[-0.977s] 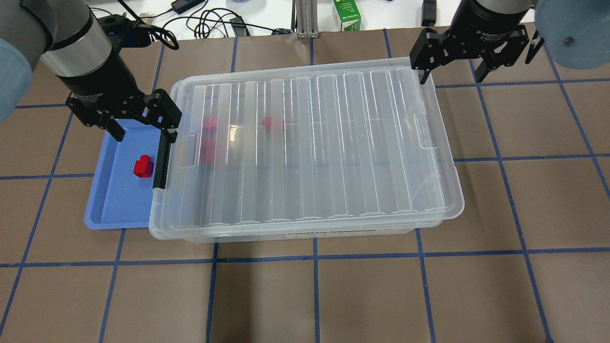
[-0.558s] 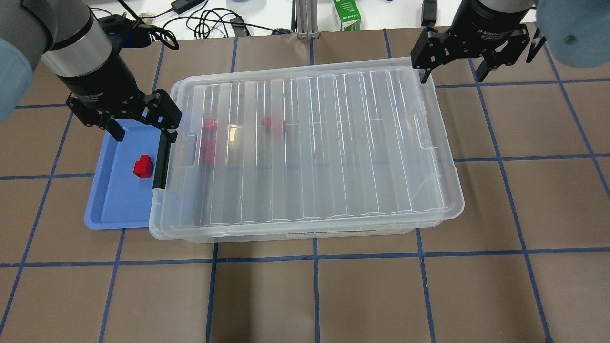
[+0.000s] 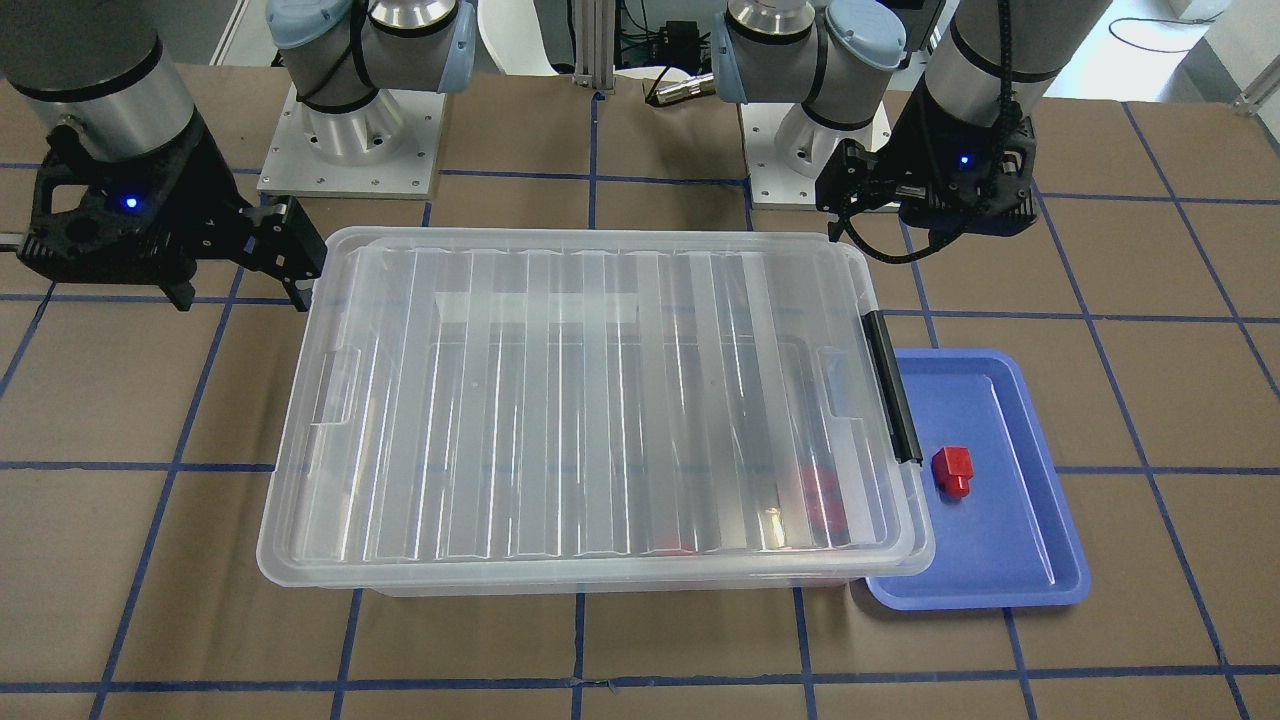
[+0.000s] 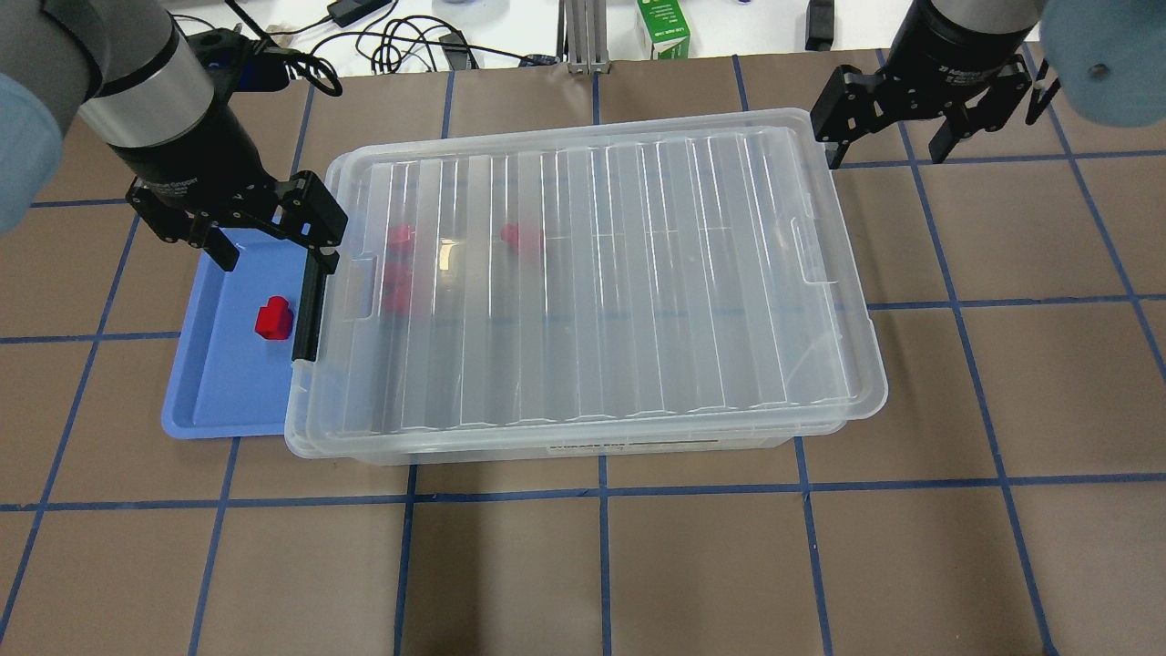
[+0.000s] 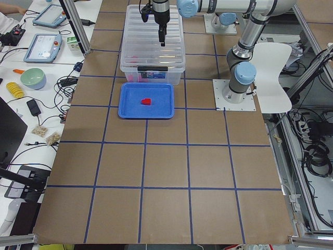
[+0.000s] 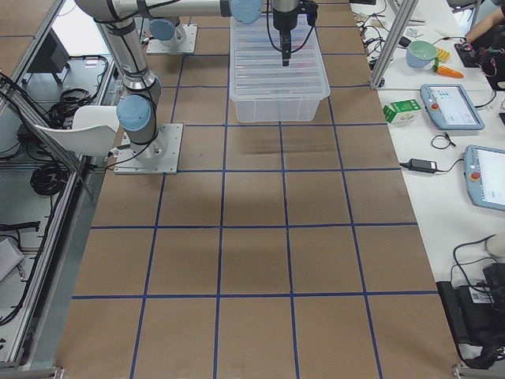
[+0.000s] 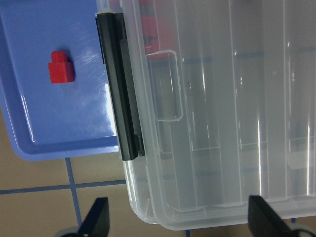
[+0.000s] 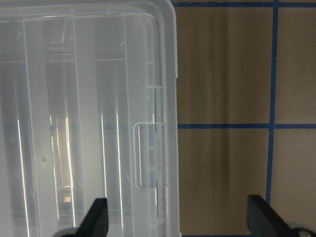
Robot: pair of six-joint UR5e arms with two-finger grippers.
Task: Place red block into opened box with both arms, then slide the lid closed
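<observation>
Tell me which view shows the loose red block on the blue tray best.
The left wrist-mounted view: the red block appears largest, stub clear, on the blue tray. Overhead and front-facing views show it smaller; exterior left shows a speck; exterior right and the right wrist view miss it.

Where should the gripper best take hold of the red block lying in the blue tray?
Probably its wider squarish body, across the flat sides, coming straight down: the red block lies flat and alone in the shallow blue tray.
</observation>
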